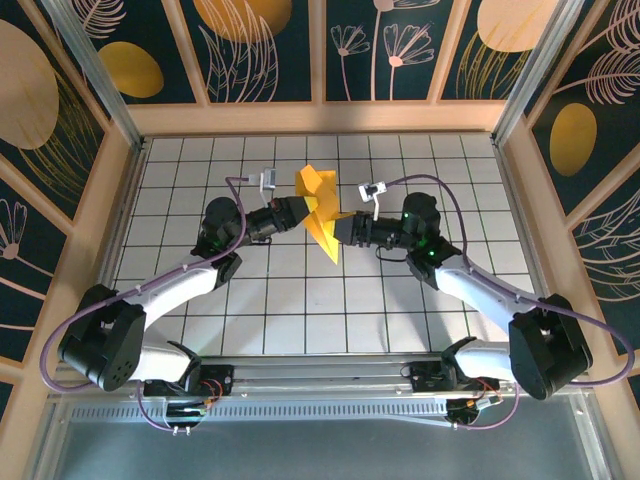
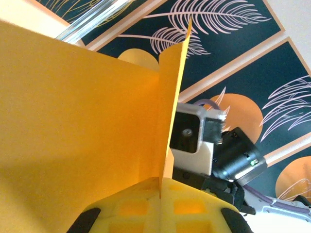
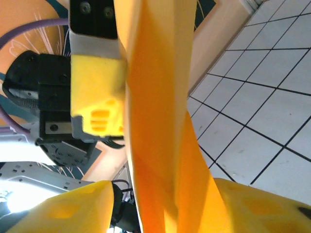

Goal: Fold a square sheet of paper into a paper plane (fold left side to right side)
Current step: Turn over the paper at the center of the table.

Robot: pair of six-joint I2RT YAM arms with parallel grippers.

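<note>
Above the tabletop [image 1: 300, 300], your paper plane [image 1: 322, 215] hangs, long side running far to near, tip toward you. Left tool [image 1: 303, 212] pinches it; right tool [image 1: 340, 228] sits loosely around it.

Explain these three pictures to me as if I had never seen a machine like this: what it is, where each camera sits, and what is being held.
These are two robot arms bolted side by side at the near edge of a white tiled table. The overhead picture looks down from above and behind them. Each of the other two pictures comes from a small camera on one arm's wrist, so its own yellow fingers show at the bottom.

Between the arms, lifted above the tiles, is the paper plane, orange-yellow and partly folded. The left claw is shut on it. The right claw meets it from the other side; in the right wrist picture the paper runs between its fingers, but whether they pinch it is unclear.
</note>
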